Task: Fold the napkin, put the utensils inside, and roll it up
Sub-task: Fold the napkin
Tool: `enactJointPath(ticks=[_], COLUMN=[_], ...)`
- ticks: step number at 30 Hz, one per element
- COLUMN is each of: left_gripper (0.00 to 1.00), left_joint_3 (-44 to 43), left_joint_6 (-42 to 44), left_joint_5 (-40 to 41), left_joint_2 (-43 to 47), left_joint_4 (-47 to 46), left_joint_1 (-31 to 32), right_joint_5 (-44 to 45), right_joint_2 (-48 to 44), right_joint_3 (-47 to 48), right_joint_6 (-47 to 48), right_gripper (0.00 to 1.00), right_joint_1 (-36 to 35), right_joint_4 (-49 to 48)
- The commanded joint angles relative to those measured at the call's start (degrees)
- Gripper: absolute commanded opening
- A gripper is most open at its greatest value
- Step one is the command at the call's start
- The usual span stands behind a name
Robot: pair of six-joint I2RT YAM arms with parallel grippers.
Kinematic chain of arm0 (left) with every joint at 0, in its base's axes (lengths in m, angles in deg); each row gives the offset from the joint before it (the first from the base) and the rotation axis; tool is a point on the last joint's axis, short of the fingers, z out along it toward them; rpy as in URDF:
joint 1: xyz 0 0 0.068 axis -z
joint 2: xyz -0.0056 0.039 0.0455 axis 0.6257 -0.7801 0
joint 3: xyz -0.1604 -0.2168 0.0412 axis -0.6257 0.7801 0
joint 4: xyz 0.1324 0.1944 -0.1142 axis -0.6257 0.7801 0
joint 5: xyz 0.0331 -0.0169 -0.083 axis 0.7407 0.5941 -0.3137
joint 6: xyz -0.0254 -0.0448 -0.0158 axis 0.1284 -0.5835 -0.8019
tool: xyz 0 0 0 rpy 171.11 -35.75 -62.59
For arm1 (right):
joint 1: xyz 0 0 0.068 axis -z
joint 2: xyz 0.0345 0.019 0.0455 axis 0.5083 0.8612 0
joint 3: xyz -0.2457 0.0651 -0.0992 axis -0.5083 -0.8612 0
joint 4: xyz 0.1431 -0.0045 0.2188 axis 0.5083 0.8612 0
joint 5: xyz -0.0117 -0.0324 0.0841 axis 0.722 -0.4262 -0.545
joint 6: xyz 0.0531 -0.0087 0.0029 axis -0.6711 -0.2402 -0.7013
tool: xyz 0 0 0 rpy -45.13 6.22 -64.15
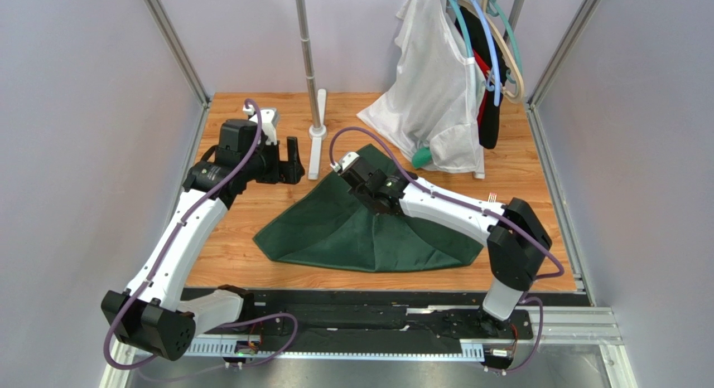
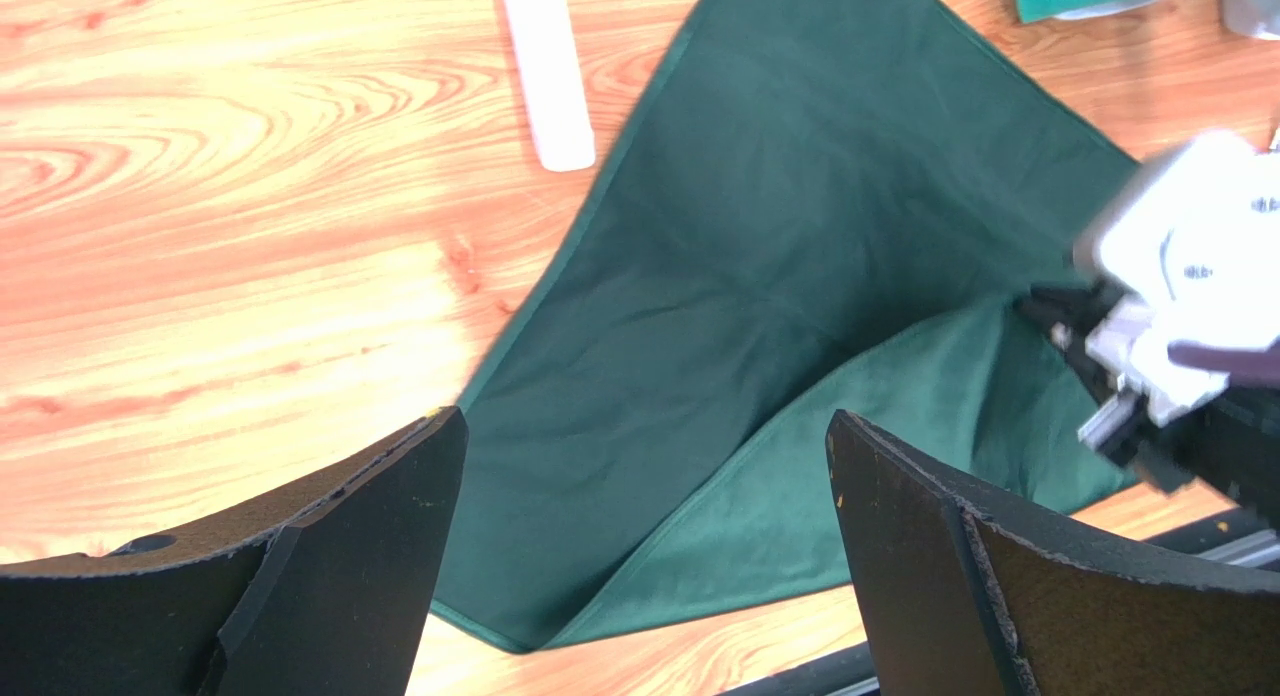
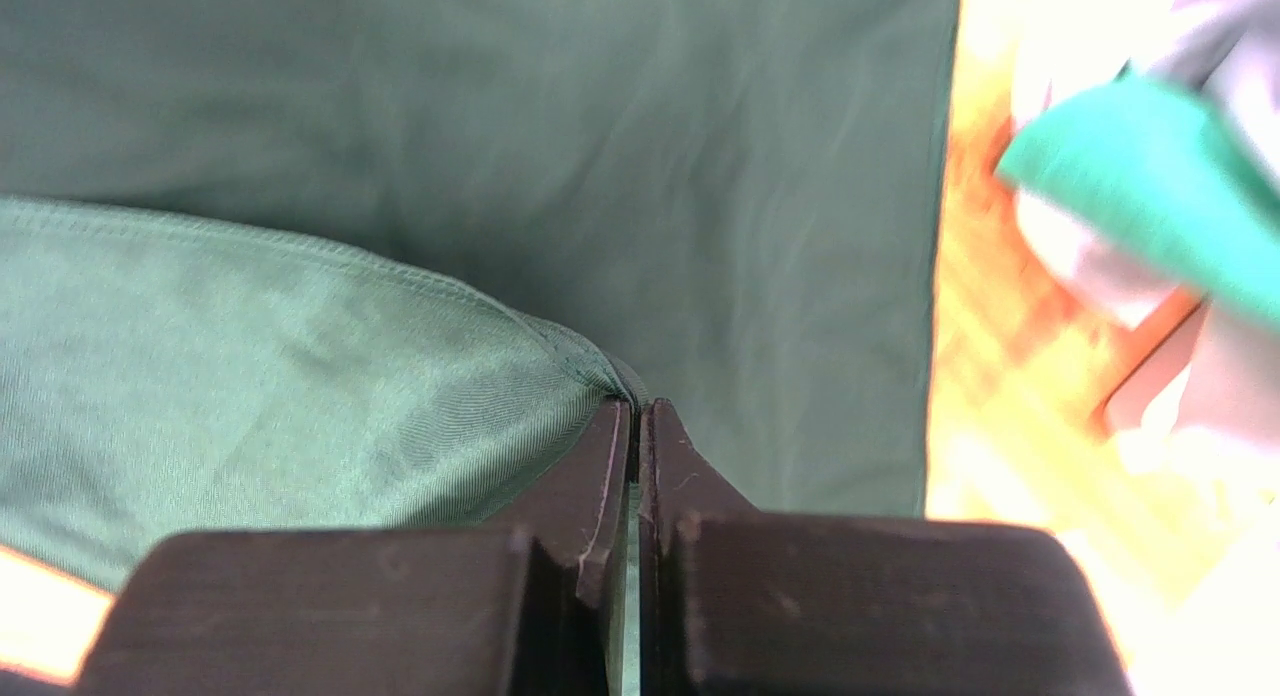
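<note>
Right fingers (image 3: 594, 471) fill the near view, pressed together and clamped on a corner of the napkin (image 1: 335, 229). Hem of the lifted layer runs straight into the pinch. Reason looks plain: that corner is being carried over the rest of the cloth to make the first fold, so the grip has to stay tight at the very tip.

Napkin lies mid worktop (image 1: 519, 175), dark green, roughly triangular from above, one flap doubled over and showing a lighter sheen. Fold not flat yet, the flap arches up toward the pinch. Judged as early folding.

Left fingers (image 2: 361, 561) are wide apart, holding nothing, hovering over the bare wood left of the cloth. In the overhead view the left arm sits back by the white stand (image 1: 317, 141), probably parked clear so the right arm can sweep across.

Only cutlery that I can pick out is a fork's tines behind the right arm. White garment (image 1: 427, 95) hangs at the back right, close to the napkin's far corner, so it could snag.
</note>
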Motion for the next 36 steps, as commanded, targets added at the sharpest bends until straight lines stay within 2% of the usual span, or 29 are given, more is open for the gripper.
enactJointPath(ticks=[1,7,11,14,22,36], left_gripper=[0.99,0.99,0.99,0.99,0.99,0.99], left_joint_3=[-2.16,-0.23,0.39,0.48,1.97,2.41], left_joint_6=[2.33,1.63,0.40,0.22,0.13,-0.31], left_joint_5=[0.73,-0.67,-5.59,-5.34,-4.98,-6.92], left_joint_2=[-0.45,-1.23,-2.46,-2.73,-2.47,-2.29], left_joint_4=[0.06,-1.88,-2.84,-3.10,-3.37,-3.63], left_joint_1=[-1.37,-4.35,-7.08,-8.40,-8.84,-10.51], right_joint_5=[-1.58,-1.67,-1.58,-1.49,-2.11,-1.58], right_joint_2=[3.46,9.87,14.27,17.61,25.44,33.62], right_joint_3=[6.03,12.27,16.75,20.01,29.93,38.20], right_joint_6=[6.32,9.57,10.72,11.33,12.30,14.15], right_gripper=[0.00,0.00,0.00,0.00,0.00,0.00], right_joint_1=[2.69,5.85,8.05,9.81,13.59,14.47], right_joint_4=[-4.61,-4.43,-4.43,-5.13,-5.66,-7.60])
